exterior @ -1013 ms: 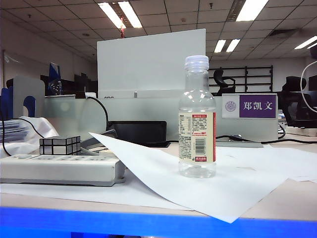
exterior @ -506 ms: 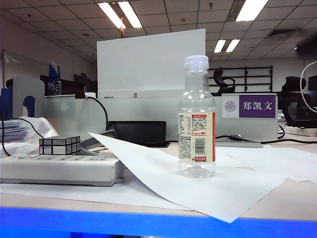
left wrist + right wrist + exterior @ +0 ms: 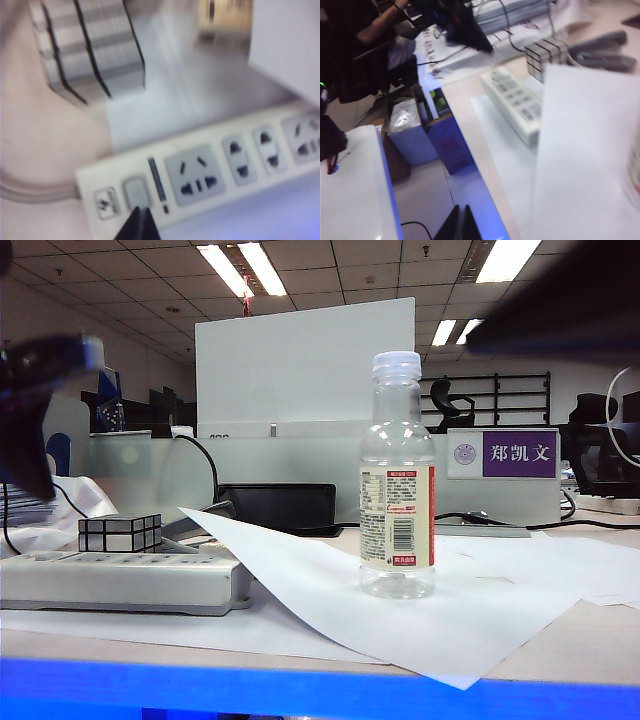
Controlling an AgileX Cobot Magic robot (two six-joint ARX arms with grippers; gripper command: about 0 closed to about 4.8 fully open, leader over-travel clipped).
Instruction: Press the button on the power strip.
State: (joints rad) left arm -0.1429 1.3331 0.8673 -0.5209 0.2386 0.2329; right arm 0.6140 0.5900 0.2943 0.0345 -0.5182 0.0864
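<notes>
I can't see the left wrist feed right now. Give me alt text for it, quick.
The left gripper, jaws together in a dark point, hangs just short of the grey button at the cord end of the off-white power strip, not visibly touching. The silver mirror cube sits beyond, blurred, on the white paper.
</notes>
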